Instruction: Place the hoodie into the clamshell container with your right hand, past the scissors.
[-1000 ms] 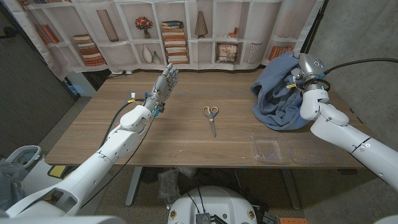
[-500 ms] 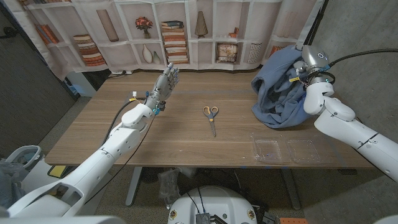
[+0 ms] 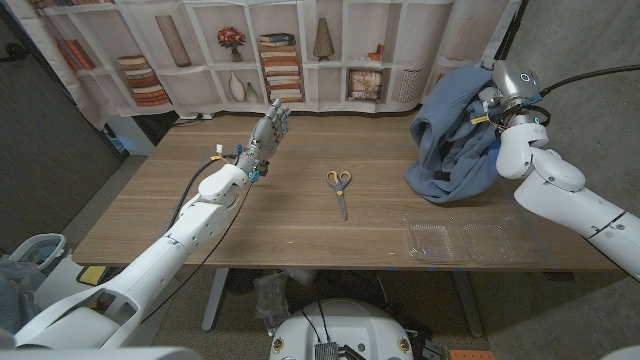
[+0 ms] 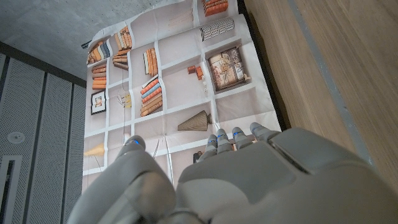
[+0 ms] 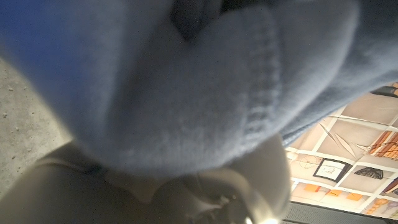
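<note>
A blue hoodie (image 3: pixel 455 140) hangs bunched at the table's far right, its lower folds still on the wood. My right hand (image 3: pixel 490 105) grips its upper part, buried in the cloth. In the right wrist view the blue fabric (image 5: pixel 186 81) drapes over the hand. The clear clamshell container (image 3: pixel 468 241) lies open near the front right edge. Scissors (image 3: pixel 340 187) with orange-yellow handles lie at the table's middle. My left hand (image 3: pixel 268 130) is raised over the far left part of the table, fingers straight and close together, holding nothing; its back (image 4: pixel 249 180) shows in the left wrist view.
A backdrop printed with shelves (image 3: pixel 280 50) hangs behind the table. A concrete wall (image 3: pixel 590 60) stands close at the right. A black cable (image 3: pixel 590 75) runs to my right wrist.
My right hand has lifted the hoodie higher and a little to the right, stretching the cloth upward. The left hand has hardly moved.
</note>
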